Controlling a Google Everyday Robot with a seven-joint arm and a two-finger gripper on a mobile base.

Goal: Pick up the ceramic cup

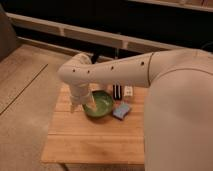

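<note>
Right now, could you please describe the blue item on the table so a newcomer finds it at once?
On the wooden table, find the green bowl; the gripper hangs at its left rim. On the bowl's opposite side lies the blue pad, flat, rectangular, the only blue thing, unlike the dark item and white item behind it.
</note>
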